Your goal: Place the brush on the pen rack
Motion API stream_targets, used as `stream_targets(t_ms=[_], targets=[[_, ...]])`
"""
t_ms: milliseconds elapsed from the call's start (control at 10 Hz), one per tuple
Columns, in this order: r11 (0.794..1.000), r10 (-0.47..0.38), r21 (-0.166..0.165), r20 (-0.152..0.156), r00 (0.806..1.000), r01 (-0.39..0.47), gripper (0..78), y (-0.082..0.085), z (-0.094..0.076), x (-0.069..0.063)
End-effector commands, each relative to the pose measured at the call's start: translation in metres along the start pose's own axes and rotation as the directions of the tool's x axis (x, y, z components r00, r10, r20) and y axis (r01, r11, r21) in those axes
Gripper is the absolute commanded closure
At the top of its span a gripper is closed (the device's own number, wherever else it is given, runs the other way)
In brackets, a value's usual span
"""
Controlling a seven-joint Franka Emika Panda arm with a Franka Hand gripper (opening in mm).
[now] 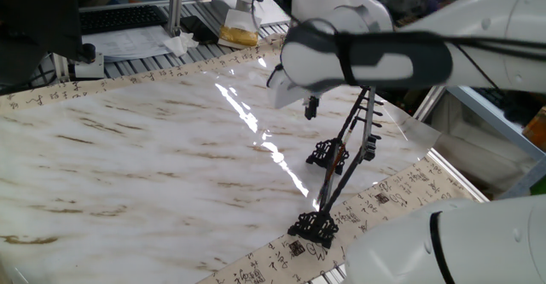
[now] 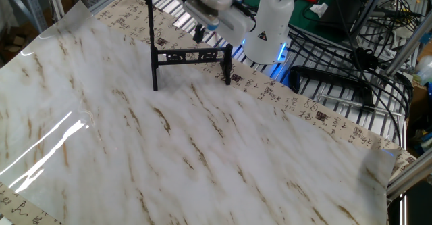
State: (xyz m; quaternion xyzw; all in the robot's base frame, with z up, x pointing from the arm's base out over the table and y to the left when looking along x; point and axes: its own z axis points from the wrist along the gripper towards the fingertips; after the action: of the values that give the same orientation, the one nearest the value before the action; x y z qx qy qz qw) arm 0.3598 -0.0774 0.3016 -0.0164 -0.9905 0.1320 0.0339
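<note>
Brush: in one fixed view it shows only as a faint reddish-brown sliver running along the dark posts of the pen rack. I cannot separate its outline from the posts, nor make out its loop, its tip or how it is carried.

- The rack stands near the desk's edge, one scrolled foot close to the camera and the other further back. Its top passes behind the white arm and is hidden.
- The hand hangs above the desk just beside the upper part of the rack. Only a small dark stub shows under the arm body, so I cannot tell if the fingers are parted or closed.

In the other fixed view the rack is seen side-on at the far edge of the desk.

- Its tall post is cut off by the top of the frame.
- The hand sits just above the lower crossbar, blurred, and its grip is unreadable.
- The brush cannot be picked out here.
</note>
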Motion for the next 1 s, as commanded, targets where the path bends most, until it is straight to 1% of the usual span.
stream_targets(t_ms=[100,300,500,600,700,800,1000], targets=[[0.989,0.083,-0.118,-0.046,0.995,-0.088,76.4,0.011,-0.004,-0.024],[0.981,0.111,-0.155,-0.063,0.992,-0.119,76.4,0.012,-0.013,-0.041],[0.973,0.117,-0.19,-0.071,0.991,-0.129,76.4,0.009,-0.023,-0.058],[0.971,0.119,-0.202,-0.073,0.99,-0.131,76.4,0.008,-0.025,-0.061],[0.963,0.117,-0.237,-0.074,0.99,-0.132,76.4,0.006,-0.03,-0.072],[0.964,0.114,-0.235,-0.069,0.991,-0.127,76.4,0.006,-0.032,-0.078],[0.961,0.127,-0.241,-0.053,0.99,-0.136,76.4,0.014,-0.028,-0.095]])
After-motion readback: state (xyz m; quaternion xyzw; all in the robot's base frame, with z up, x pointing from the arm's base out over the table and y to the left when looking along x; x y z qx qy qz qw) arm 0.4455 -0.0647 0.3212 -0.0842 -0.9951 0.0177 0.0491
